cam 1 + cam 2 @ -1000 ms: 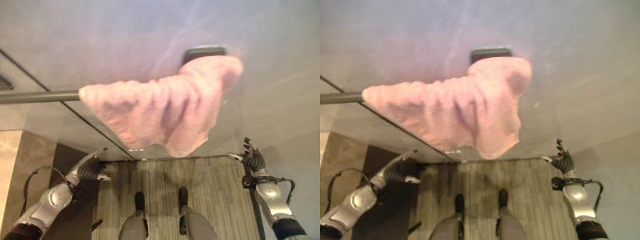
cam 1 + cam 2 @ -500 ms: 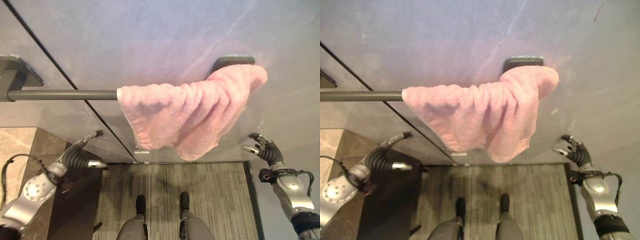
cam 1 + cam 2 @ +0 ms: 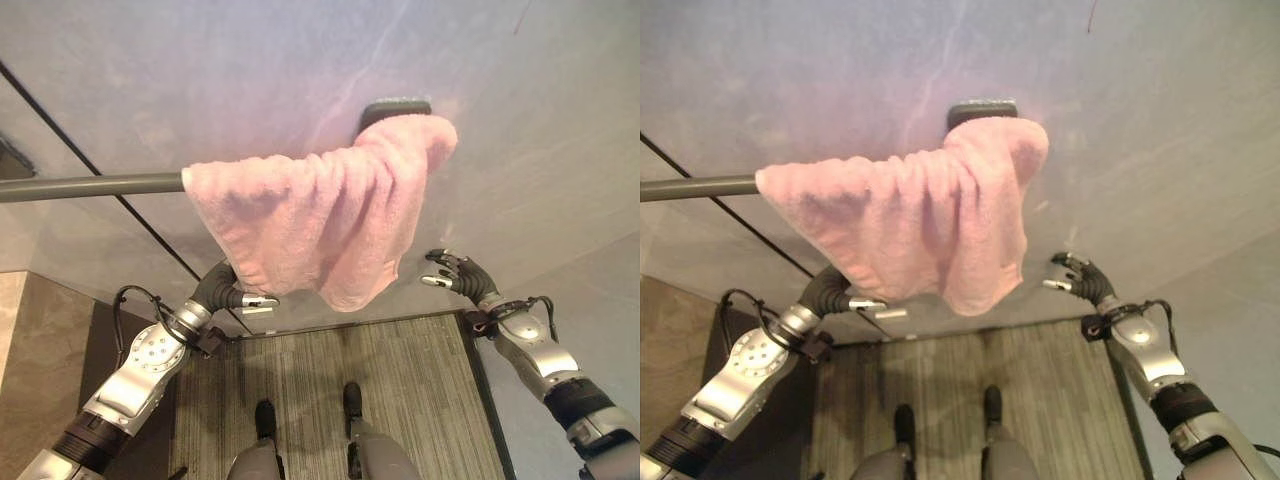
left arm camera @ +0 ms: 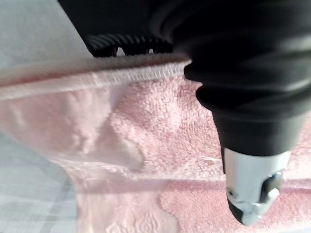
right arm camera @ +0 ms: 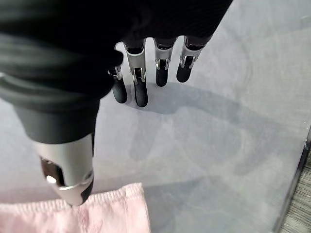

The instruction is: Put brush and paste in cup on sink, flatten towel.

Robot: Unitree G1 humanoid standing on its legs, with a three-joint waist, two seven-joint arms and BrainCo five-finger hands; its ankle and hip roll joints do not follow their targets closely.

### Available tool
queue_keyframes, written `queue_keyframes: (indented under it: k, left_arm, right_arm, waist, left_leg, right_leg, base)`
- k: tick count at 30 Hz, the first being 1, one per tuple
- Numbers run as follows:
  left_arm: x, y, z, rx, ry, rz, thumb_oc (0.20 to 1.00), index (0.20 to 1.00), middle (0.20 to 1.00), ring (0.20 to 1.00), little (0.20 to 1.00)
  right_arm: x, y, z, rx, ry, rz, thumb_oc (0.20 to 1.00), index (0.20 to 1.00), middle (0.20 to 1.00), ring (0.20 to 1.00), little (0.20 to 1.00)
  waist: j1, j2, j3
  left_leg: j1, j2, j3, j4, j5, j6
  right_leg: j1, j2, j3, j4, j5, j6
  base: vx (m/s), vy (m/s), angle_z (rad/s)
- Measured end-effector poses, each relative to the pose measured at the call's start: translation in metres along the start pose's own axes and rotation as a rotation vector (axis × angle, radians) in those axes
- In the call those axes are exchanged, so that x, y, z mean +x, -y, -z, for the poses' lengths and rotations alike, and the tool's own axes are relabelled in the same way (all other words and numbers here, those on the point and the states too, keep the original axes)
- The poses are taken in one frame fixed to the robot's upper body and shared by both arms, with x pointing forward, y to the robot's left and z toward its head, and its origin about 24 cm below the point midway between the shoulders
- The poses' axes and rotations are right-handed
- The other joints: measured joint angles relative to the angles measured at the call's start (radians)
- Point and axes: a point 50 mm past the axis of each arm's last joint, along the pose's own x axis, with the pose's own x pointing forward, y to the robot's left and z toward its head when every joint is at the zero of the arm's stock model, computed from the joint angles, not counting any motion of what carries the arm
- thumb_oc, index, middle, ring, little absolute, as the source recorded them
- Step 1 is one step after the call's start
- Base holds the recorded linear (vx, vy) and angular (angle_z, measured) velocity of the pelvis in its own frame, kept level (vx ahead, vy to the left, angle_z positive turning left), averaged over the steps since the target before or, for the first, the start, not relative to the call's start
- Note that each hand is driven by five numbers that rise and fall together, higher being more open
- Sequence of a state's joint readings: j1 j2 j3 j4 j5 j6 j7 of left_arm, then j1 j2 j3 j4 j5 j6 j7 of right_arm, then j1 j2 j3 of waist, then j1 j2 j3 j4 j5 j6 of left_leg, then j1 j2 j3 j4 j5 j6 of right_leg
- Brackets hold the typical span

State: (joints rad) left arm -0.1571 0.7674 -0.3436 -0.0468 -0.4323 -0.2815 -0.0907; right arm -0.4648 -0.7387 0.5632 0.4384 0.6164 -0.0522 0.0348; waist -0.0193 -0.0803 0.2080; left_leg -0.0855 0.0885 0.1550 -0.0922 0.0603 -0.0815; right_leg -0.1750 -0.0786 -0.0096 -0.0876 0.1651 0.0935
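Observation:
A pink towel [image 3: 320, 220] hangs bunched over the right end of a grey rail [image 3: 90, 186], close to the rail's dark wall bracket [image 3: 395, 105]. My left hand [image 3: 218, 292] is raised to the towel's lower left edge. In the left wrist view its thumb [image 4: 252, 184] lies straight against the towel [image 4: 160, 126], and the towel's hem crosses in front of the hand. My right hand [image 3: 462, 277] is open and held up just right of the towel's lower right corner, apart from it. In the right wrist view its thumb [image 5: 68, 170] points at the towel's corner [image 5: 97, 213].
The rail is fixed to a smooth grey wall [image 3: 250, 70] crossed by a dark diagonal seam [image 3: 150, 230]. Below lies a striped floor mat [image 3: 400, 360], with a beige tiled surface [image 3: 30, 360] at the left.
The camera has shifted. My left hand has come up and to the right, reaching the towel's lower edge. My right hand has moved left, closer to the towel.

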Motion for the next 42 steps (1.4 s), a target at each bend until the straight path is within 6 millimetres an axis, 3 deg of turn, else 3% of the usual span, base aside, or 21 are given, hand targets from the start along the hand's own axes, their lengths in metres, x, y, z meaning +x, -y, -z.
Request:
queue_keyframes:
  k: [1, 2, 8, 19, 23, 26, 29, 31, 33, 36, 39, 40, 42]
  left_arm:
    - [0.002, 0.004, 0.000, -0.024, 0.013, -0.006, 0.526, 0.526, 0.526, 0.526, 0.526]
    - [0.001, 0.011, 0.004, -0.065, 0.010, -0.016, 0.200, 0.200, 0.200, 0.200, 0.200]
    - [-0.018, 0.023, 0.025, -0.166, -0.079, -0.092, 0.200, 0.200, 0.200, 0.200, 0.200]
    - [-0.025, 0.022, 0.027, -0.146, -0.111, -0.096, 0.200, 0.200, 0.200, 0.200, 0.200]
    - [-0.026, 0.012, 0.001, -0.077, -0.028, -0.072, 0.200, 0.200, 0.200, 0.200, 0.200]
    - [-0.024, 0.009, -0.005, -0.070, 0.006, -0.077, 0.200, 0.200, 0.200, 0.200, 0.200]
    - [-0.043, 0.002, -0.033, -0.046, 0.088, -0.100, 0.200, 0.200, 0.200, 0.200, 0.200]
    - [-0.048, -0.010, -0.052, -0.027, 0.172, -0.152, 0.200, 0.200, 0.200, 0.200, 0.200]
    - [-0.049, -0.015, -0.057, -0.068, 0.236, -0.212, 0.200, 0.200, 0.200, 0.200, 0.200]
    - [-0.063, -0.017, -0.041, -0.178, 0.217, -0.365, 0.200, 0.200, 0.200, 0.200, 0.200]
    - [-0.072, -0.010, 0.036, -0.271, -0.084, -0.480, 0.200, 0.200, 0.200, 0.200, 0.200]
    - [-0.078, 0.000, 0.068, -0.282, -0.235, -0.472, 0.200, 0.200, 0.200, 0.200, 0.200]
    - [-0.050, 0.000, 0.060, -0.138, -0.209, -0.386, 0.200, 0.200, 0.200, 0.200, 0.200]
  right_arm:
    - [0.006, -0.010, -0.004, -0.015, -0.004, -0.032, 0.200, 0.200, 0.200, 0.200, 0.200]
    - [0.012, -0.022, -0.014, 0.005, 0.040, -0.070, 0.200, 0.200, 0.200, 0.200, 0.200]
    - [0.014, -0.058, -0.058, -0.015, 0.246, -0.216, 0.200, 0.200, 0.200, 0.200, 0.200]
    - [-0.001, -0.065, -0.076, 0.054, 0.383, -0.240, 0.200, 0.200, 0.200, 0.200, 0.200]
    - [-0.023, -0.070, -0.095, 0.134, 0.511, -0.309, 0.200, 0.200, 0.200, 0.200, 0.200]
    - [-0.028, -0.071, -0.097, 0.143, 0.535, -0.342, 0.200, 0.200, 0.200, 0.200, 0.200]
    - [-0.067, -0.075, -0.109, 0.128, 0.610, -0.482, 0.200, 0.200, 0.200, 0.200, 0.200]
    - [-0.078, -0.083, -0.123, 0.141, 0.688, -0.552, 0.200, 0.200, 0.200, 0.200, 0.200]
    - [-0.079, -0.085, -0.127, 0.157, 0.719, -0.577, 0.200, 0.200, 0.200, 0.200, 0.200]
    - [-0.076, -0.090, -0.126, 0.166, 0.714, -0.592, 0.200, 0.200, 0.200, 0.200, 0.200]
    - [-0.035, -0.090, -0.092, 0.138, 0.562, -0.444, 0.200, 0.200, 0.200, 0.200, 0.200]
    - [-0.008, -0.094, -0.058, 0.219, 0.417, -0.335, 0.200, 0.200, 0.200, 0.200, 0.200]
    - [0.000, -0.117, -0.049, 0.227, 0.355, -0.335, 0.200, 0.200, 0.200, 0.200, 0.200]
  waist:
    - [0.001, -0.001, -0.001]
    - [0.004, 0.004, -0.004]
    - [0.022, 0.047, -0.030]
    - [0.029, 0.002, -0.068]
    - [0.040, 0.000, -0.069]
    - [0.040, 0.000, -0.070]
    - [0.043, -0.003, -0.071]
    - [0.062, -0.003, -0.072]
    - [0.078, -0.007, -0.075]
    - [0.100, -0.014, -0.080]
    - [0.120, -0.014, -0.102]
    - [0.121, -0.016, -0.105]
    - [0.126, -0.020, -0.108]
  left_leg:
    - [0.008, 0.013, 0.004, 0.000, 0.001, -0.008]
    - [0.019, 0.025, 0.008, 0.000, 0.003, -0.018]
    - [0.037, 0.045, -0.004, -0.001, 0.008, -0.026]
    - [0.034, 0.039, -0.035, -0.005, 0.009, -0.024]
    - [0.033, 0.039, -0.042, -0.005, 0.009, -0.025]
    - [0.040, 0.036, -0.050, -0.005, 0.007, -0.023]
    - [0.035, 0.031, -0.067, -0.004, 0.006, -0.022]
    - [0.038, 0.031, -0.077, -0.005, -0.002, -0.019]
    - [0.039, 0.025, -0.090, -0.001, -0.001, -0.019]
    - [0.033, 0.019, -0.094, -0.001, -0.006, -0.019]
    - [0.031, 0.011, -0.100, -0.001, -0.001, -0.017]
    - [0.021, 0.006, -0.107, -0.001, 0.000, -0.018]
    - [0.007, 0.007, -0.116, 0.000, 0.002, -0.018]
  right_leg:
    - [0.004, 0.012, 0.001, 0.000, 0.001, -0.002]
    - [0.012, 0.031, 0.002, 0.000, 0.000, -0.012]
    - [0.036, 0.051, -0.004, 0.000, -0.012, -0.026]
    - [0.052, 0.040, -0.029, 0.000, -0.011, -0.029]
    - [0.056, 0.040, -0.039, 0.000, -0.016, -0.028]
    - [0.067, 0.037, -0.046, 0.000, -0.026, -0.017]
    - [0.075, 0.032, -0.069, 0.000, -0.033, -0.027]
    - [0.089, 0.029, -0.080, 0.000, -0.041, -0.023]
    - [0.089, 0.026, -0.084, 0.000, -0.042, -0.022]
    - [0.087, 0.014, -0.088, 0.000, -0.053, -0.011]
    - [0.090, 0.006, -0.100, 0.000, -0.056, -0.008]
    - [0.083, 0.004, -0.108, 0.000, -0.057, -0.007]
    - [0.074, 0.005, -0.112, 0.000, -0.055, -0.008]
  base:
    - [0.08, -0.076, -0.16]
    - [0.04, -0.042, -0.12]
    - [0.04, -0.032, 0.04]
    - [0.04, -0.008, 0.08]
    - [0.01, -0.001, 0.09]
    - [0.03, 0.011, 0.12]
    - [0.03, 0.009, 0.19]
    - [0.00, 0.006, 0.14]
    - [-0.02, 0.002, 0.13]
    - [-0.03, -0.013, 0.07]
    - [-0.06, 0.002, 0.13]
    - [-0.03, 0.016, 0.17]
    - [-0.01, 0.036, 0.10]
